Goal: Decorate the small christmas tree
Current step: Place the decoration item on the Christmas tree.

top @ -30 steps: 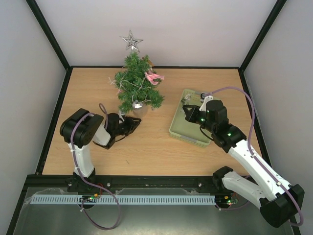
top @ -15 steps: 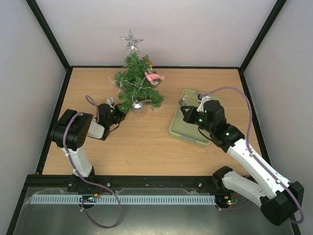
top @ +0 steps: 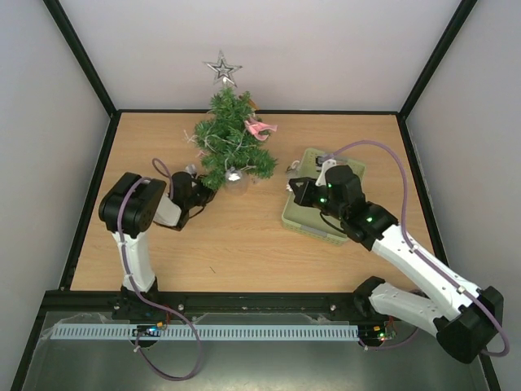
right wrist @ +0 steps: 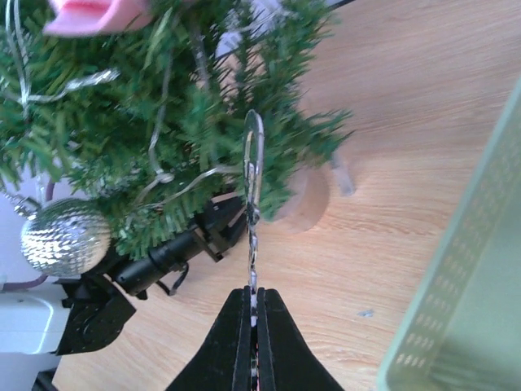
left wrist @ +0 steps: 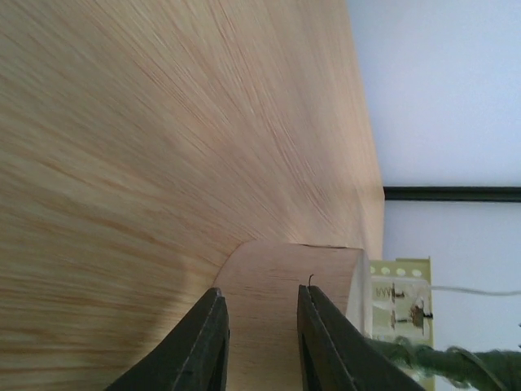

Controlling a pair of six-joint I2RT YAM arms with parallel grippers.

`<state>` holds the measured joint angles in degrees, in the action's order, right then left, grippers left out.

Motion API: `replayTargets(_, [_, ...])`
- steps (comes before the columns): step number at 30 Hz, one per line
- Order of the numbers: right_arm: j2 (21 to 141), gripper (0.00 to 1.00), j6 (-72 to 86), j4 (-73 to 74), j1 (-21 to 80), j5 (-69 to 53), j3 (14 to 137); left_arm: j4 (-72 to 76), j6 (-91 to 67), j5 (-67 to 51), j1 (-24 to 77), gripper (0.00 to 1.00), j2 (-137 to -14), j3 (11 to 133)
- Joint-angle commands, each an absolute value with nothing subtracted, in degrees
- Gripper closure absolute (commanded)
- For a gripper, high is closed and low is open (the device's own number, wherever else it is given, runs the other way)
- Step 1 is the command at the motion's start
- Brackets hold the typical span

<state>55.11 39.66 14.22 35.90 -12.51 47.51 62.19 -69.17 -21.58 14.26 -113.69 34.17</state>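
The small christmas tree (top: 232,147) stands at the back of the table on a round clear plastic base (left wrist: 285,269), with a silver star (top: 222,69), a pink ornament (top: 260,128) and a silver ball (top: 236,175) on it. My left gripper (top: 205,192) lies low at the base; its jaws (left wrist: 260,292) stand slightly apart, nothing between them, the plastic right in front. My right gripper (top: 291,186) hovers between basket and tree, shut (right wrist: 254,292) on a thin ornament whose silver hanging loop (right wrist: 254,155) is still short of the lower branches (right wrist: 163,122).
A pale green basket (top: 326,213) sits right of the tree, under the right arm. In the right wrist view its wall (right wrist: 464,285) fills the right edge and the left gripper (right wrist: 207,232) shows under the branches. Black frame rails border the table.
The left gripper swung left and back to the tree's base. The right gripper moved left from the basket toward the tree with the ornament. The tree shifted slightly right.
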Motion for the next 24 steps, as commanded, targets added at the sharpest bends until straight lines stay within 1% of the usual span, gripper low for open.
replayTargets(1, [57.5,0.98,40.5,12.5,40.6,-10.0,50.4,66.8,-69.9,-23.3,17.7,0.75,-113.5,34.3])
replayTargets(5, [59.5,0.98,41.3,10.0,44.6,-9.9,51.6,65.0,-69.0,-22.7,20.5,0.75,-112.2,34.6])
replayTargets(8, [60.2,0.98,41.4,10.0,47.2,-8.8,52.9,65.2,-69.7,-21.8,20.7,0.75,-110.2,32.0])
replayTargets(11, [59.4,0.98,41.9,10.3,49.2,-6.6,52.9,63.7,-69.3,-19.9,20.2,0.72,-106.3,28.1])
replayTargets(15, [58.2,0.98,42.6,11.7,49.8,-4.6,53.2,59.1,-67.7,-19.1,18.8,0.71,-98.7,24.2])
replayTargets(18, [57.5,0.98,42.5,14.6,49.9,-3.7,54.2,52.6,-65.2,-18.0,17.9,0.69,-91.7,22.9])
replayTargets(22, [54.7,0.98,42.2,19.9,49.9,1.3,55.2,38.1,-58.8,-15.5,17.1,0.66,-79.8,24.0])
replayTargets(24, [52.5,0.98,41.2,21.3,49.9,2.3,55.3,30.3,-54.1,-14.0,17.0,0.63,-73.5,25.5])
